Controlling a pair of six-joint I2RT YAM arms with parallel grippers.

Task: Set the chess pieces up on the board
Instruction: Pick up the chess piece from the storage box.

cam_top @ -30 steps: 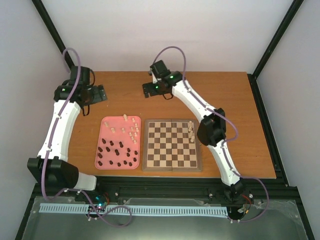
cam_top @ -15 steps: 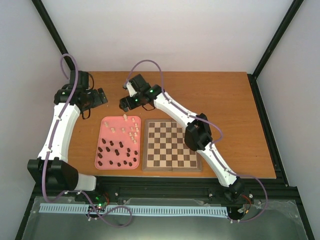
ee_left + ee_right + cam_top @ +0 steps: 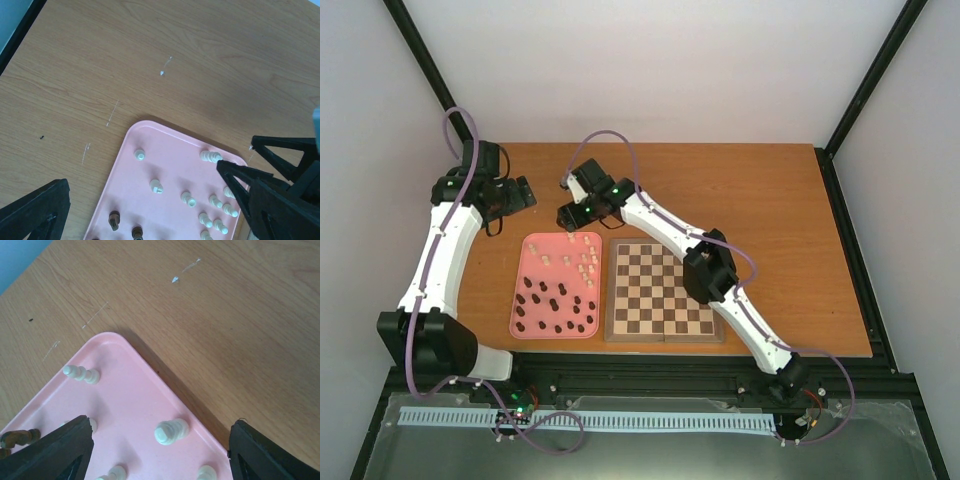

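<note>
The board (image 3: 663, 290) lies right of the pink tray (image 3: 530, 245); my right arm's elbow hides its far right squares. Cream pieces (image 3: 582, 262) stand in the tray's far half and dark pieces (image 3: 555, 305) in its near half. My right gripper (image 3: 567, 218) hovers open and empty over the middle of the tray's far edge. In the right wrist view its jaws (image 3: 160, 432) straddle a cream piece (image 3: 171, 431) lying just inside the tray's rim (image 3: 107, 336). My left gripper (image 3: 520, 192) is open and empty above the table beyond the tray's far left corner; in its wrist view (image 3: 150, 215) it looks down at cream pieces (image 3: 156, 186).
The tray (image 3: 145, 127) and board sit on a brown wooden table (image 3: 770, 200). My right arm stretches diagonally across the board. The right gripper's black fingers (image 3: 280, 150) show at the right of the left wrist view. Black frame posts stand at the table's far corners.
My right arm has swung left from the far middle of the table to the middle of the tray's far edge, its elbow now covering the pieces on the board's right side. The left gripper has barely moved.
</note>
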